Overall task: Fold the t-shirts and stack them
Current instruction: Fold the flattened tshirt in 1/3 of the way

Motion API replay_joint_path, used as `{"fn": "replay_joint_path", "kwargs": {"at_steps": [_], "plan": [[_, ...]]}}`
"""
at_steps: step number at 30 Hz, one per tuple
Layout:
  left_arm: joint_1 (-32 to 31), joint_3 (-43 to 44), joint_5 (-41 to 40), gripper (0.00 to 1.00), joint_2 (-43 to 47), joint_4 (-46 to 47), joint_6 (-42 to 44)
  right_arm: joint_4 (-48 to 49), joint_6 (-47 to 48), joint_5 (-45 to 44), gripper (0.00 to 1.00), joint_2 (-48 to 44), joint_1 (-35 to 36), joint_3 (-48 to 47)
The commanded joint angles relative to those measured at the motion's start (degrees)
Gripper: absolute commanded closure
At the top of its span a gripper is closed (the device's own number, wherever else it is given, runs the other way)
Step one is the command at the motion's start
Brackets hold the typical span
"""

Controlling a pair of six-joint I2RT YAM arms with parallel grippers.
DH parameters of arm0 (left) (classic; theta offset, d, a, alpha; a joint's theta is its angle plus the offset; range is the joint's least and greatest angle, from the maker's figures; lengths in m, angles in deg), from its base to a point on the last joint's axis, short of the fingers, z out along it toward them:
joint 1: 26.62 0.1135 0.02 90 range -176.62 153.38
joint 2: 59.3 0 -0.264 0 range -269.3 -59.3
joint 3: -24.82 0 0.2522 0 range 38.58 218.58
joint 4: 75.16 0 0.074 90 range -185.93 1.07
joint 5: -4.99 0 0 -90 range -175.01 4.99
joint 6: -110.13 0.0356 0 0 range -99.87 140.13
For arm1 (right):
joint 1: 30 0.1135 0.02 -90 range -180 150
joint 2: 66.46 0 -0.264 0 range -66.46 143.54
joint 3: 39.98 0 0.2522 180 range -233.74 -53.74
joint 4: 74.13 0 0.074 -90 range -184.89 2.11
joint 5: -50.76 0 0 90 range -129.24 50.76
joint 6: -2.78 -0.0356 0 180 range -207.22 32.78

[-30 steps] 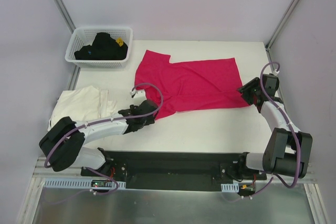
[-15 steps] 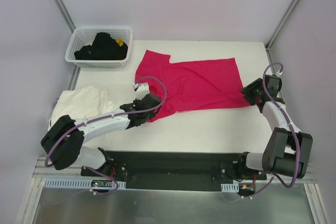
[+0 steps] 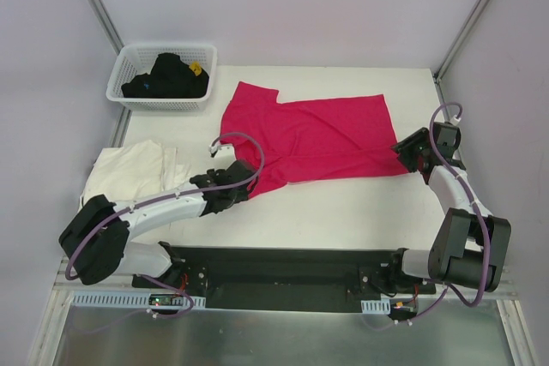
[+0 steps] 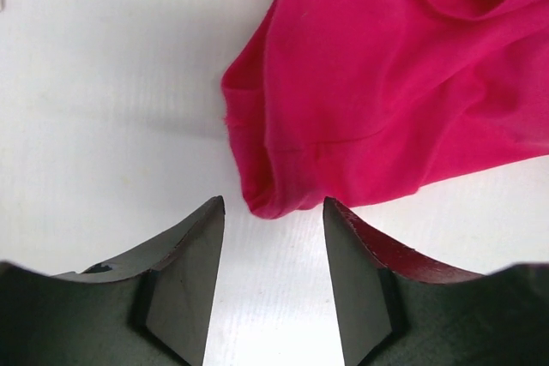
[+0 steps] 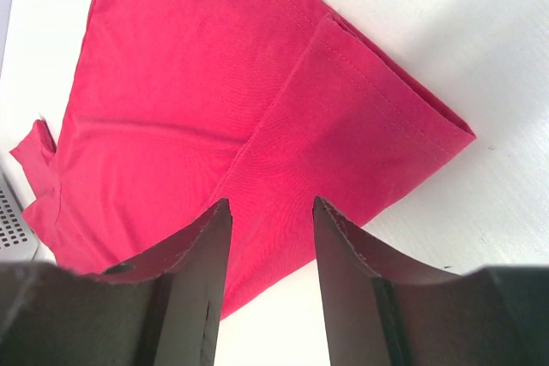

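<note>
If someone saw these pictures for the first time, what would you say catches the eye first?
The magenta shirt spread across the middle of the table stands out at once. The left gripper is open at its bunched near-left corner and the right gripper is open by its near-right corner. Next come the cream shirt at the table's left edge and the basket of dark cloth at the far left.

White plastic lattice basket (image 3: pixel 159 100): well ahead of the left pincer (image 3: pixel 247 188) and off to its left, at the table's far corner. Heap of black clothing (image 3: pixel 167 79) inside, with a small yellow patch (image 3: pixel 196 67) on top. White tabletop (image 3: pixel 343 203) beneath the pincer. Black base plate (image 3: pixel 283 267) well behind it.
</note>
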Motion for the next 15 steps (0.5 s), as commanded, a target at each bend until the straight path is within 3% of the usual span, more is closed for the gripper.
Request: {"fn": "replay_joint_path", "kwargs": {"at_steps": [1, 15], "plan": [[0.2, -1.6, -1.6, 0.5, 0.8, -2.5, -3.5, 1.4, -0.1, 0.7, 0.55, -2.0, -0.5, -0.2], [2.4, -0.2, 0.1, 0.59, -5.4, 1.1, -2.0, 0.5, 0.3, 0.2, 0.55, -3.3, -0.9, -0.2]]}}
